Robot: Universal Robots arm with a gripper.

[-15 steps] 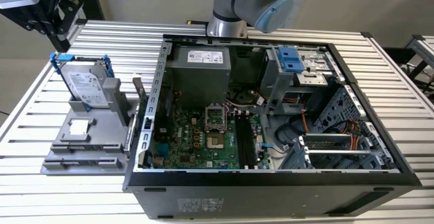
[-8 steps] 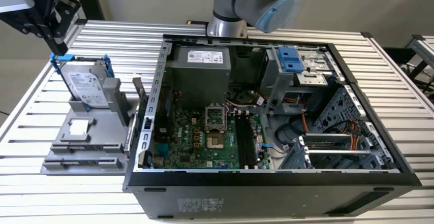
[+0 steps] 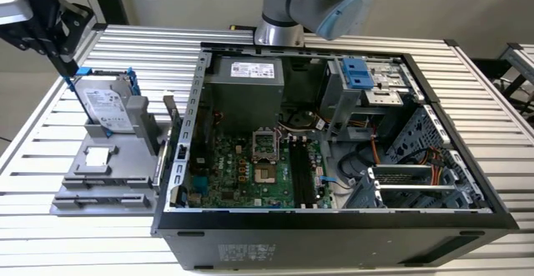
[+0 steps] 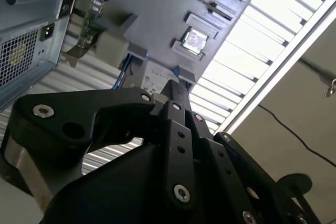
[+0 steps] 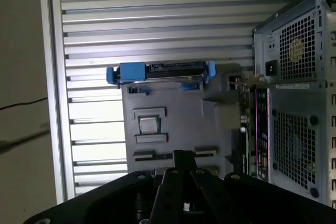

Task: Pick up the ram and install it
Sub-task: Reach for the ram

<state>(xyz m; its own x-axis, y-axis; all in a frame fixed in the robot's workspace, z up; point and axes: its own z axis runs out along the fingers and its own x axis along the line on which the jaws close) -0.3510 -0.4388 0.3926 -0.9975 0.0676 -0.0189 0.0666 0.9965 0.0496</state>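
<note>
The ram (image 3: 171,114) sits in the long, narrow slotted holders at the front of the fixture tray (image 3: 109,185). In the first wrist view an expansion card appears edge-on beside the case's rear wall. My black gripper (image 3: 66,68) hangs at the exterior view's far left, above the top corner of the hard drive (image 3: 109,104) in its blue bracket, well away from the ram. In both wrist views the gripper (image 4: 176,88) (image 5: 181,156) has its fingers together with nothing between them. The black memory slots (image 3: 302,176) lie on the motherboard inside the case.
The open computer case (image 3: 334,213) fills the middle and the exterior view's right. A small square chip (image 3: 97,157) rests in a pocket of the tray. Everything stands on a ribbed metal table (image 3: 34,157), whose edge is close to the gripper. The arm's base (image 3: 279,32) is behind the case.
</note>
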